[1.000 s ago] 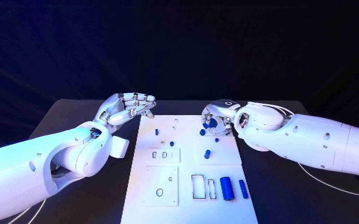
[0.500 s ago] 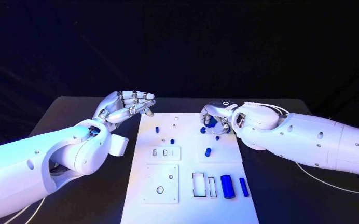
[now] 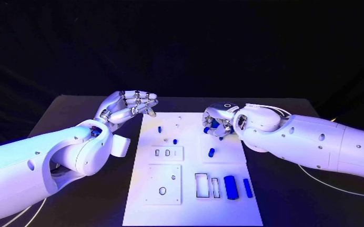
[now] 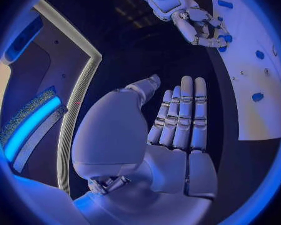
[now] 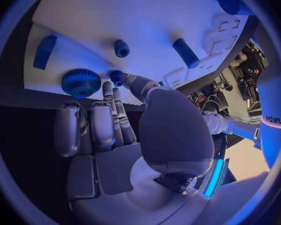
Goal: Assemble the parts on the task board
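The white task board (image 3: 190,185) lies in the middle of the table. My right hand (image 3: 216,121) hovers low over its far right part, beside a blue gear (image 5: 81,82). Its thumb and a fingertip pinch a small blue peg (image 5: 117,77) that stands by the gear. My left hand (image 3: 129,106) floats off the board's far left corner, fingers loosely bent and holding nothing. In the left wrist view its fingers (image 4: 181,115) lie side by side with the thumb apart.
Small blue pegs (image 3: 159,130) (image 3: 174,141) (image 3: 211,152) stand along the board's middle. Two blue cylinders (image 3: 230,187) (image 3: 248,186) lie near its front right, next to rectangular slots (image 3: 201,186). Black table (image 3: 83,185) flanks the board.
The whole picture has shifted a little, so the camera moved. My right hand has moved slightly down and nearer to the small peg; my left hand stays where it was relative to the board.
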